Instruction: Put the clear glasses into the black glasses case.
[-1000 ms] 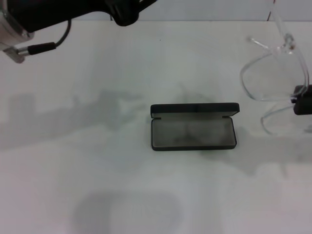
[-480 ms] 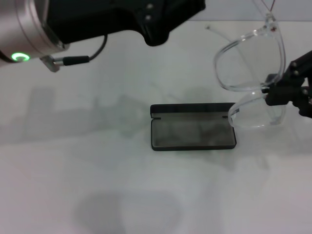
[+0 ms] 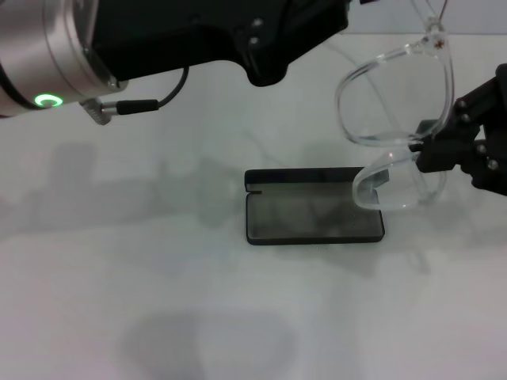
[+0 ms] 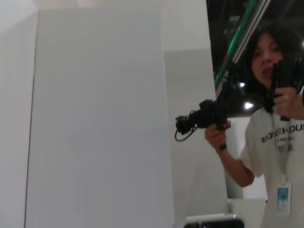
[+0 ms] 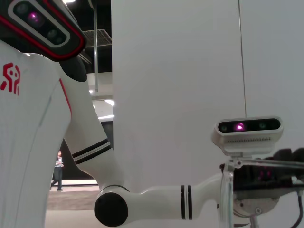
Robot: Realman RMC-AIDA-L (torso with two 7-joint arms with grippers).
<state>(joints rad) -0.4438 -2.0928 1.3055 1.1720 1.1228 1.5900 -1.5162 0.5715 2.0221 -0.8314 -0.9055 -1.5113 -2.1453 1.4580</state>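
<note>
The black glasses case (image 3: 310, 217) lies open in the middle of the white table, its lid raised along the far side and its grey lining showing. The clear glasses (image 3: 392, 99) hang tilted in the air over the case's right end, one lens above the other. My right gripper (image 3: 428, 150) comes in from the right edge and is shut on their frame near the bridge. My left arm (image 3: 158, 39) reaches across the top of the head view; its gripper's black body (image 3: 273, 43) hangs behind the case, well above the table.
The white table (image 3: 158, 317) has only shadows around the case. The right wrist view shows my left arm's wrist camera (image 5: 247, 132) in front of a white wall. A person with a camera (image 4: 270, 118) stands off the table in the left wrist view.
My right gripper has carried the clear glasses left, from the table's right edge to over the case's right end. My left arm has swung further right across the top.
</note>
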